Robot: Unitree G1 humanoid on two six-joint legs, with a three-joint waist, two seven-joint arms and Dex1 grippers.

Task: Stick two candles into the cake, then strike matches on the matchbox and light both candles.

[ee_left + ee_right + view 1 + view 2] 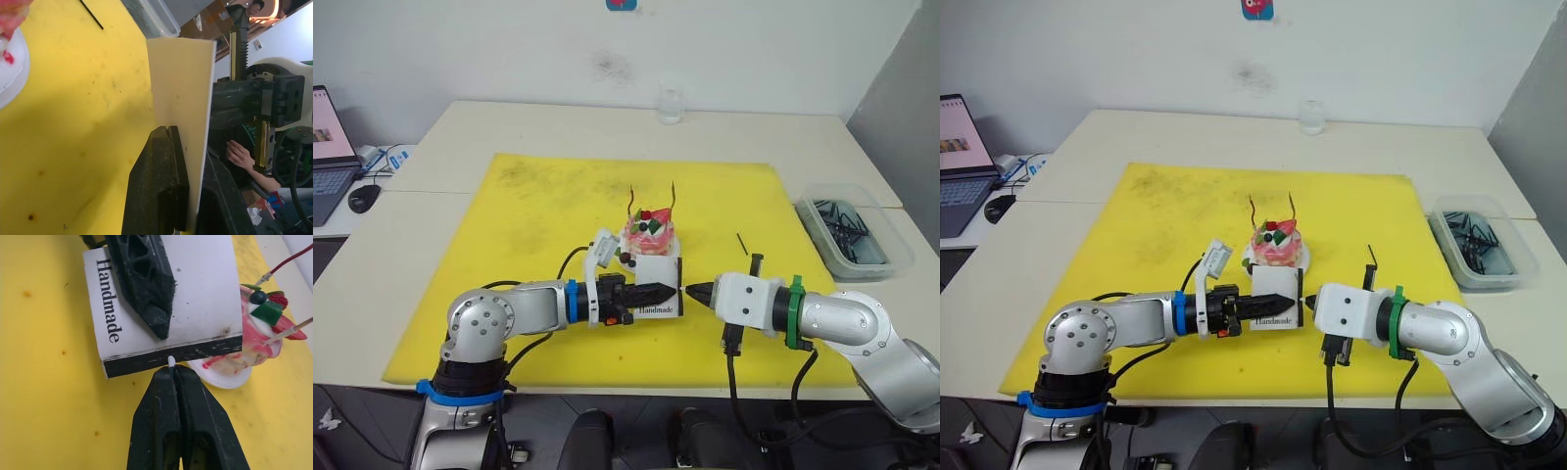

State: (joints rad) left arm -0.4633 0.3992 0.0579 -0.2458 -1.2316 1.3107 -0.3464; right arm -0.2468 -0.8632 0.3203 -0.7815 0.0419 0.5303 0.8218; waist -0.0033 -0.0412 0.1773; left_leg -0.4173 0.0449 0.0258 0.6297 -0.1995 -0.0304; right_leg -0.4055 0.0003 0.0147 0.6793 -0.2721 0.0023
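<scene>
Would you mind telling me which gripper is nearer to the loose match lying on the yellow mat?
The right. The right gripper sits at the matchbox edge, just toward the robot from the match; the left gripper clamps the matchbox farther left.

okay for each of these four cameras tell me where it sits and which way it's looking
Left and right eye views: head, looking forward and down at the cake; both arms show.
Left wrist view: left wrist, along the left gripper, shut on the matchbox.
Right wrist view: right wrist, along the right gripper, pinching a match at the matchbox's black strip.
Both wrist views share the matchbox.
</scene>
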